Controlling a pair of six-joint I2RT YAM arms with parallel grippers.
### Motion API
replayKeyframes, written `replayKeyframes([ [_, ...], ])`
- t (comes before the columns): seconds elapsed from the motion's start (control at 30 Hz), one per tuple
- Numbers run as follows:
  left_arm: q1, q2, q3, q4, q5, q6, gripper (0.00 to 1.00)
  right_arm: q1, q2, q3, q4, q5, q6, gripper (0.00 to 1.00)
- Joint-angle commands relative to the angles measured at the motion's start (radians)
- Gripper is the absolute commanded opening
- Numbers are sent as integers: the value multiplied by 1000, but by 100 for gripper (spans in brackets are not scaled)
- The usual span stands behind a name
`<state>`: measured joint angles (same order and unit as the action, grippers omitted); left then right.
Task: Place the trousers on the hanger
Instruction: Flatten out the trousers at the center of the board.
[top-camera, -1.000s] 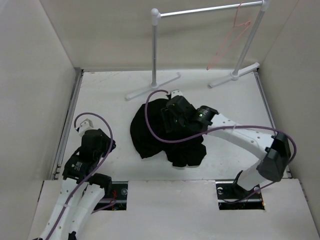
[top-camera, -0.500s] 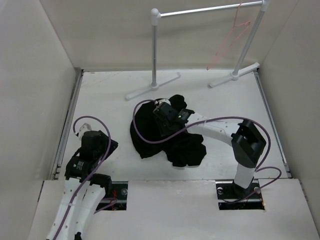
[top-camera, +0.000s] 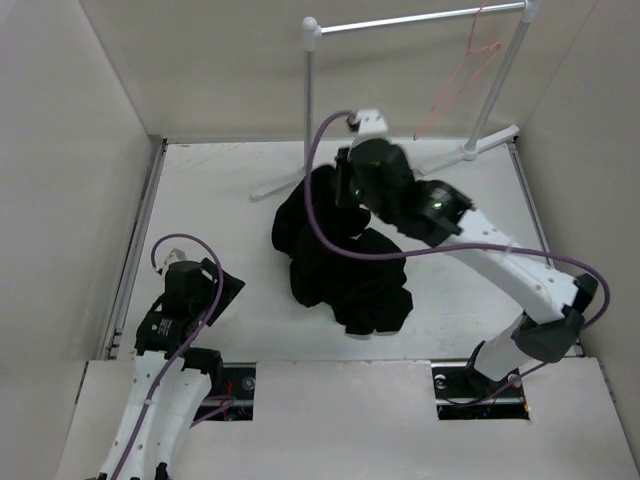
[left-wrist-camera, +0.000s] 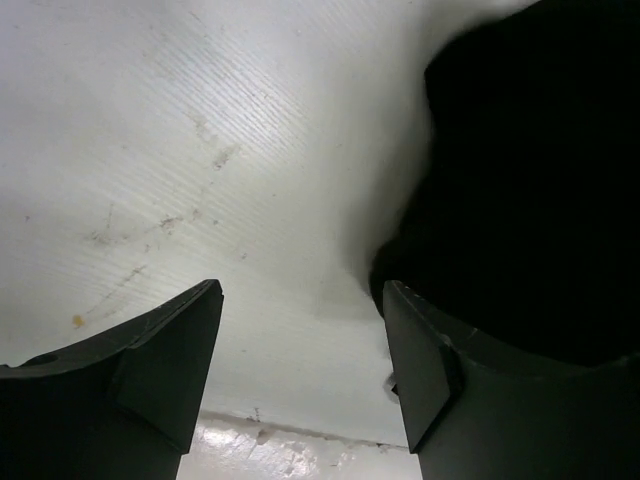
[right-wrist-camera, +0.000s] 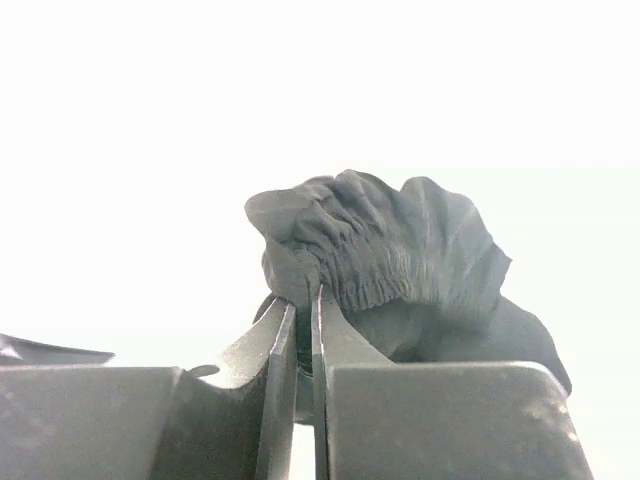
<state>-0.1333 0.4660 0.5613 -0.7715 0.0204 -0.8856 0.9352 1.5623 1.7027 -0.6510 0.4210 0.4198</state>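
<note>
- Black fabric = trousers (top-camera: 345, 265), crumpled heap on table (top-camera: 200, 190), roughly mid-board; far end of heap drawn out toward R gripper.
- R gripper (top-camera: 342, 190) at far end of heap, near foot of L post of rack (top-camera: 310, 100); R arm stretched fwd and across from its base at near R.
- R wrist cam: fingers (right-wrist-camera: 278, 350) clamped on a gathered, ruched edge of trousers, only a thin slit between pads. Cloth bunched up just above tips, rest falling away to R of view. Bkgd blown out white, no detail readable.
- L gripper (top-camera: 222, 288) low over table at near L, close to L side of heap, apart from it in top view.
- L wrist cam: fingers (left-wrist-camera: 160, 360) spread wide, released, bare table showing between them. Black cloth filling upper R of that view, beyond R finger; contact w/ that finger: can't tell.
- Faint scuffs and scratch marks on table surface in L wrist cam.
- Hanger (top-camera: 455, 91): thin pink-red wire, hooked over rack's top bar near R post, hanging tilted. Well apart from trousers and from both grippers.
- Rack: grey-white tube, two posts on flat feet at far edge of table, bar across top.
- Purple cables looped along both arms; R one arcing over the heap.
- Status from layout: trousers gripped by R only, most of garment resting on table, not on hanger.
</note>
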Motion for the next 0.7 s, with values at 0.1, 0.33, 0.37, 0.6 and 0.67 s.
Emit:
replayKeyframes([
  [0.1,-1,114,60,161,78,-16,66,96,-169,601,43,275,-223,3],
  [0.33,-264,258,63,352,72,-55,69,148,-499,183,313,545,-352,5],
  [0.37,-298,278,65,371,59,-56,69,158,-528,126,321,576,-351,5],
  [0.6,-668,595,138,578,-123,-62,72,250,-645,-63,333,732,-346,6],
  [0.67,-728,707,184,632,-138,-56,73,270,-680,-121,343,766,-339,6],
])
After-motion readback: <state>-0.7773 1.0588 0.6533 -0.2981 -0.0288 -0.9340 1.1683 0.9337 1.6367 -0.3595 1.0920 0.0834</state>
